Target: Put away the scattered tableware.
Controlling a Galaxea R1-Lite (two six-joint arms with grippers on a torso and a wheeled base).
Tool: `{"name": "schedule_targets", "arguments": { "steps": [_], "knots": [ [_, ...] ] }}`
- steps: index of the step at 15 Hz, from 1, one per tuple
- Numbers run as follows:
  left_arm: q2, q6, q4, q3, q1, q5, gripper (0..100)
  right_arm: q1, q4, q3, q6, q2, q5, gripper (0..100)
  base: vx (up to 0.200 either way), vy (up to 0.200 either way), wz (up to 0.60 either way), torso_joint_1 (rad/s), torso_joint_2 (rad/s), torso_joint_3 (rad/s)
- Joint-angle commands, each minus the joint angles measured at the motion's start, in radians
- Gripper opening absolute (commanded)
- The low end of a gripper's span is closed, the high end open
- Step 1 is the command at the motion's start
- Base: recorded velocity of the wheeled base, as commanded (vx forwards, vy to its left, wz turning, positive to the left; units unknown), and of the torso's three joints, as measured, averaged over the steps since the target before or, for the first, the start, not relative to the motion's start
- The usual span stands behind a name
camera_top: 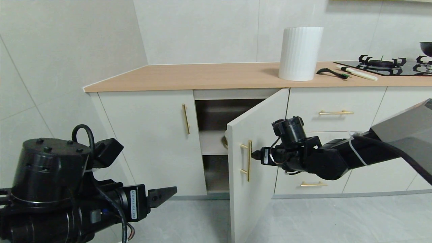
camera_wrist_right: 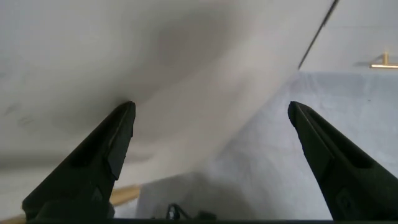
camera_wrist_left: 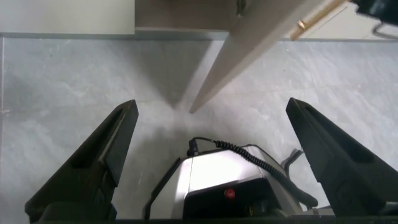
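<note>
Step in hand, likely: closing cabinet door (camera_top: 256, 189), ajar. Right pincer (camera_top: 255, 155), spread, just beside handle (camera_top: 248, 160); left pincer (camera_top: 165, 195), spread, low. Next: you'd probably swing door shut.

The black left arm (camera_top: 67, 216) has a fat round drum part (camera_top: 47, 172) with little screws (camera_top: 44, 149) on top, a looped black cable (camera_top: 83, 132) and a white sticker (camera_top: 133, 204). The black right arm (camera_top: 330, 160) has a white band (camera_top: 355, 147), thin wires (camera_top: 276, 145) and a shiny grey cover (camera_top: 405, 130). Both end in pointy black fingers (camera_wrist_left: 93, 168).
</note>
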Motion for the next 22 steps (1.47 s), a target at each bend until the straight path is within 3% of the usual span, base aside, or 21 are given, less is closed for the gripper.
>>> {"name": "schedule_targets", "arguments": {
  "steps": [1, 4, 9, 19, 22],
  "knots": [
    [0.011, 0.0, -0.001, 0.001, 0.0, 0.0, 100, 0.001, -0.033, 0.0, 0.009, 0.038, -0.001, 100, 0.0, 0.0, 0.0, 0.0, 0.0, 0.0],
    [0.015, 0.032, 0.006, 0.009, 0.001, 0.002, 100, 0.001, -0.045, -0.003, 0.015, 0.044, -0.003, 100, 0.133, 0.0, 0.0, 0.002, 0.0, 0.006],
    [0.015, 0.03, 0.002, 0.009, 0.001, 0.002, 100, 0.002, -0.057, -0.037, 0.076, 0.075, -0.003, 100, 0.2, 0.0, 0.0, 0.001, 0.0, 0.0],
    [0.02, 0.03, -0.001, 0.009, 0.001, 0.003, 100, 0.005, -0.071, -0.14, 0.224, 0.129, -0.009, 100, 0.0, 0.0, 0.0, 0.0, 0.0, 0.0],
    [0.02, 0.03, -0.001, 0.009, 0.001, 0.003, 100, -0.002, -0.069, -0.212, 0.268, 0.175, -0.061, 100, 0.0, 0.0, 0.0, 0.0, 0.0, 0.0]
  ]
}}
